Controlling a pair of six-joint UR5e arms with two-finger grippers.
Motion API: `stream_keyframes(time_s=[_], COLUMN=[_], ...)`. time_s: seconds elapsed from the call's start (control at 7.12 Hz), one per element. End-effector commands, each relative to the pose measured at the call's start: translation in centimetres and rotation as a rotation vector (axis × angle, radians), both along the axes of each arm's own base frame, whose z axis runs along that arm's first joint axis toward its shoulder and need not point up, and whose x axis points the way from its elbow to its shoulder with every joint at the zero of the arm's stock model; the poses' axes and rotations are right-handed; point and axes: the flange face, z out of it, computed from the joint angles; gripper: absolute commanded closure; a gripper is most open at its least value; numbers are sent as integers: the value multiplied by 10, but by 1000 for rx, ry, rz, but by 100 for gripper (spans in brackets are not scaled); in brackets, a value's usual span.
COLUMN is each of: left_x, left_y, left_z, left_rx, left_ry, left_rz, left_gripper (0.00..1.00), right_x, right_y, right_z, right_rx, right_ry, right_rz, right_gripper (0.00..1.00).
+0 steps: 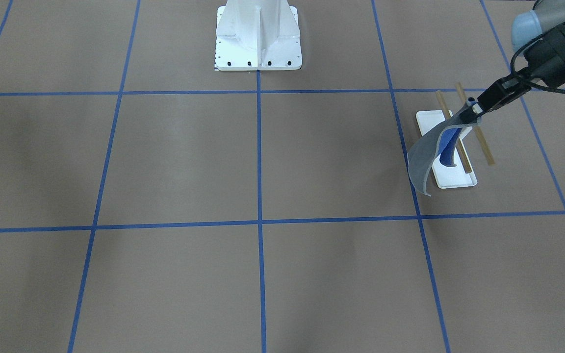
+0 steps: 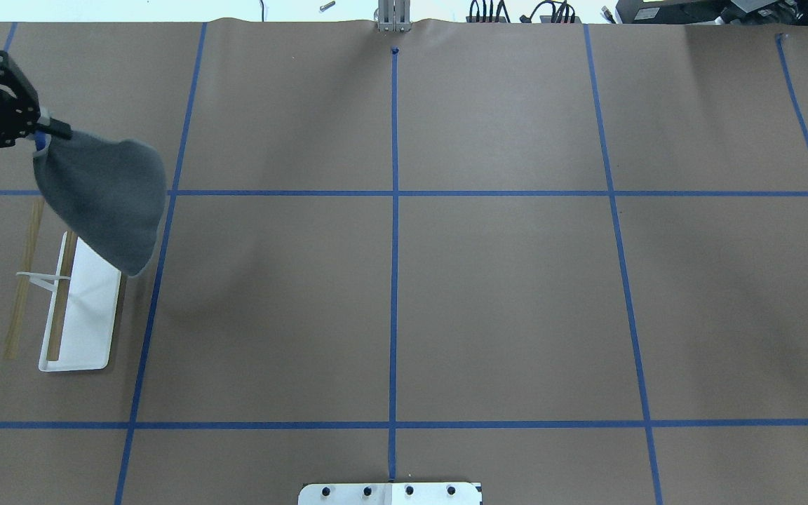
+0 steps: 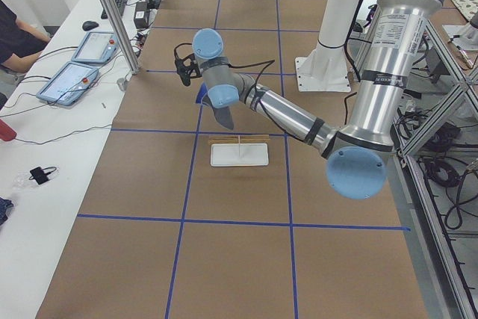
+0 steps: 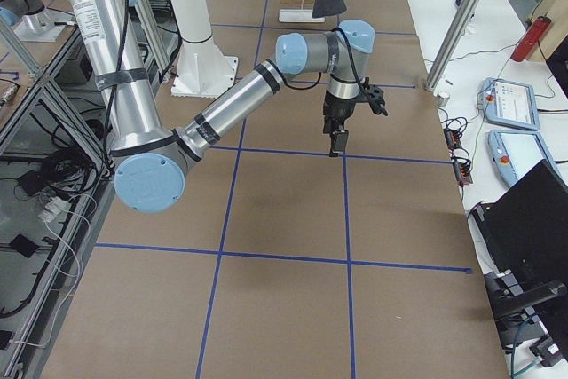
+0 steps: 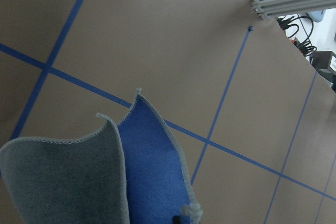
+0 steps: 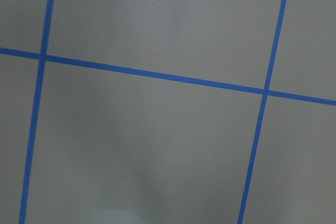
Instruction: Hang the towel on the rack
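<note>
My left gripper is shut on one edge of the towel, which hangs in the air, dark grey outside and blue inside. The towel hangs over the far end of the rack, a white tray base with two brown rods. In the overhead view the gripper holds the towel above the rack at the table's left side. The left wrist view shows the folded towel from above. My right gripper shows only in the exterior right view, above bare table; it is open.
The large white bolted pedestal stands at the robot's side of the table middle. Blue tape lines divide the brown table. A side desk with tablets runs along the far edge.
</note>
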Motion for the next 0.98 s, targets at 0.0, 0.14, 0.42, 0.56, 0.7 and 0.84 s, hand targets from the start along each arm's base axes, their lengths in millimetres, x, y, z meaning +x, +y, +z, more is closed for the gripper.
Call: stream_keyframes(time_s=[0.0, 0.14, 0.42, 0.56, 0.7, 0.84], left_x=[-12, -19, -31, -37, -49, -52], left_y=[29, 46, 53, 65, 78, 83], left_z=[66, 103, 155, 181, 205, 217], left_rx=[-34, -15, 6, 17, 52, 53], left_ry=[-46, -70, -96, -119, -148, -159], left_rz=[9, 23, 21, 33, 46, 53], left_gripper=[100, 100, 100, 100, 100, 100], right_x=[13, 15, 19, 19, 20, 23], right_y=[-5, -6, -7, -6, -11, -16], right_z=[20, 27, 44, 50, 64, 74], right_rx=[-46, -61, -95, -80, -68, -71], right_ry=[4, 5, 7, 4, -5, -17], right_rz=[28, 31, 33, 36, 40, 48], right_gripper=[0, 0, 0, 0, 0, 0])
